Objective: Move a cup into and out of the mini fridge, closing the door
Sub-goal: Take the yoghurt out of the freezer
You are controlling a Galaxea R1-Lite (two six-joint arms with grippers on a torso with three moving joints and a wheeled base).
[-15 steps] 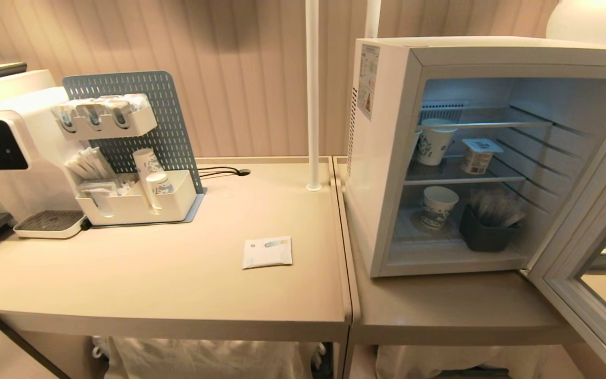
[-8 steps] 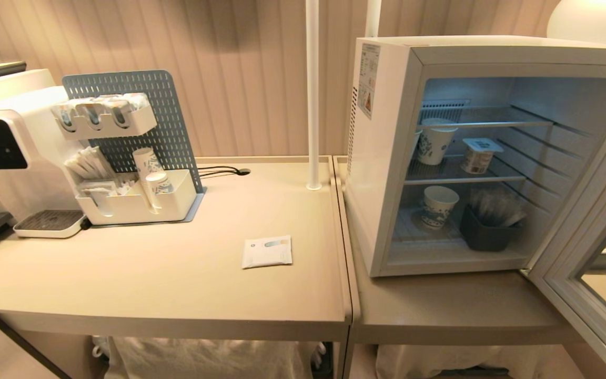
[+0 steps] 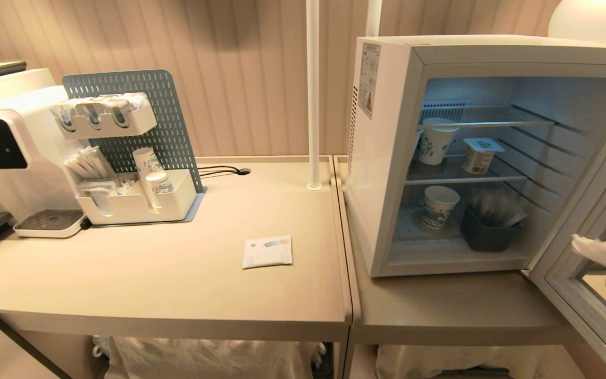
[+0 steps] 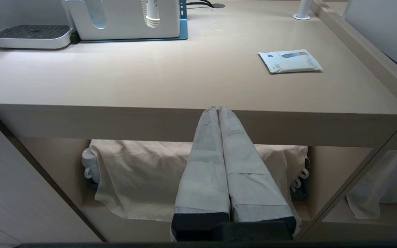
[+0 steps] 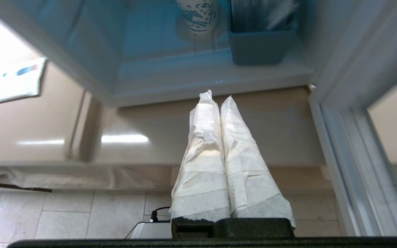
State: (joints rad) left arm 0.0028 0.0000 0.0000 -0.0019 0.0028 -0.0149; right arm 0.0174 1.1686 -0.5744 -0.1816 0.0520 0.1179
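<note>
Newly in head view: right end effector, fingers pressed together and empty, beside the open door, facing the mini fridge; reach beginning. Left end effector closed, parked below the bench front edge.

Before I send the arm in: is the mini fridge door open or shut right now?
Open. The door is swung out to the right, leaving the mini fridge interior, shelves and cups exposed.

The counter looked smooth, matt beige laminate; the mini fridge glossy white with wire metal shelves; each end effector wore white cloth-like wrapping.
</note>
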